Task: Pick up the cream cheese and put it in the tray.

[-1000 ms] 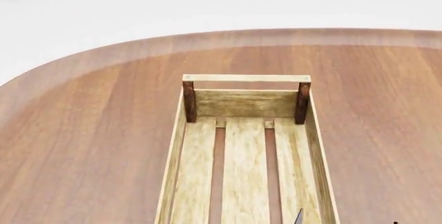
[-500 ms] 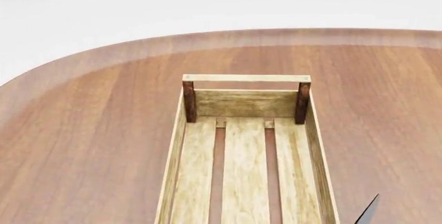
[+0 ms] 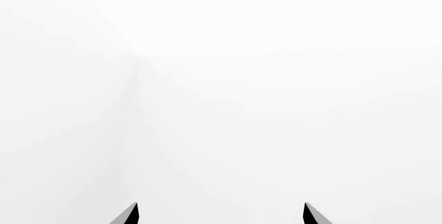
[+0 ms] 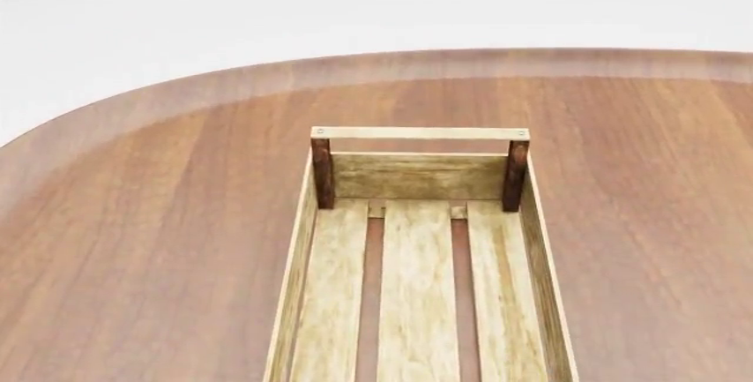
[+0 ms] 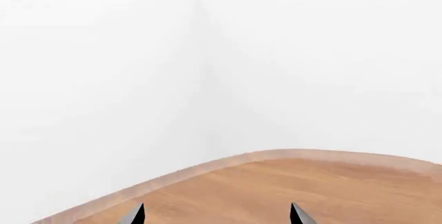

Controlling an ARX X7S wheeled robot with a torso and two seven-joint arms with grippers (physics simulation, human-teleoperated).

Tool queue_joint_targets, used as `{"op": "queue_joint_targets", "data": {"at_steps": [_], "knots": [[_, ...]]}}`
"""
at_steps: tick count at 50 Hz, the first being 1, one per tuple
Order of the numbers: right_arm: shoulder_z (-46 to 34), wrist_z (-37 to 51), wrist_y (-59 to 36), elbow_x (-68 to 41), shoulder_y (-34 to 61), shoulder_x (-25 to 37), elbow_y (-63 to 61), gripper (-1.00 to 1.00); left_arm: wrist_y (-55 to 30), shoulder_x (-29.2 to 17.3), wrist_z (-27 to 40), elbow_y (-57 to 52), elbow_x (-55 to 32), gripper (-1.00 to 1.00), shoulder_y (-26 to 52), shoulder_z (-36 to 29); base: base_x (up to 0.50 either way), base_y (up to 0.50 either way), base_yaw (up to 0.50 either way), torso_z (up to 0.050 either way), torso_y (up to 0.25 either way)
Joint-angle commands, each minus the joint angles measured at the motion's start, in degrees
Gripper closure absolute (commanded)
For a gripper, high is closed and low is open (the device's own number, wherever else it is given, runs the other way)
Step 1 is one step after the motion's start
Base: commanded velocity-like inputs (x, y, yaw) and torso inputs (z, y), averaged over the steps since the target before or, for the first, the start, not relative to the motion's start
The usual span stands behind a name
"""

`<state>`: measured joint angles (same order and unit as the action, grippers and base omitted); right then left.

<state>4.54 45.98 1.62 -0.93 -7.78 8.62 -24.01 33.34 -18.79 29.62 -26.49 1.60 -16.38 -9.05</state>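
The long light-wood tray (image 4: 421,250) with slatted bottom, dark brown corner posts and a pale handle bar across its far end lies on the rounded reddish-brown wooden table (image 4: 153,223), reaching from the head view's centre down to 6 o'clock, with bare slats in the part shown; the cream cheese appears in no view. The left gripper (image 3: 221,214) shows two dark fingertips (image 3: 128,214) spread apart with nothing between them against blank white. The right gripper (image 5: 217,215) is likewise spread and holds nothing above the table's curved edge.
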Motion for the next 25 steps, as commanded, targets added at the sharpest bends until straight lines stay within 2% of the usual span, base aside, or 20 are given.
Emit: {"op": "queue_joint_targets", "data": {"at_steps": [1,4,11,25], "knots": [[4.25,8.11,-10.09,-0.65,3.56,-3.66,-0.15,-1.0,-0.21,-0.14,0.23,0.07,0.13,-1.0,0.09,-0.14,0.0,0.0,0.0,0.0,0.0],[5.07,11.77,-13.57,0.67,5.02,-4.95,0.32,-1.0,-0.06,-0.23,0.32,0.04,0.15,-1.0,-0.01,-0.09,0.0,0.0,0.0,0.0,0.0],[6.06,12.45,-19.0,-2.9,5.8,-5.26,-0.59,-1.0,0.23,-0.34,0.47,0.02,0.26,-1.0,-0.13,-0.17,0.0,0.0,0.0,0.0,0.0],[7.82,20.66,-33.75,-5.41,8.4,-6.47,-3.4,-1.0,0.26,-0.56,0.8,-0.2,0.31,-1.0,-0.25,-0.23,0.0,0.0,0.0,0.0,0.0]]}}
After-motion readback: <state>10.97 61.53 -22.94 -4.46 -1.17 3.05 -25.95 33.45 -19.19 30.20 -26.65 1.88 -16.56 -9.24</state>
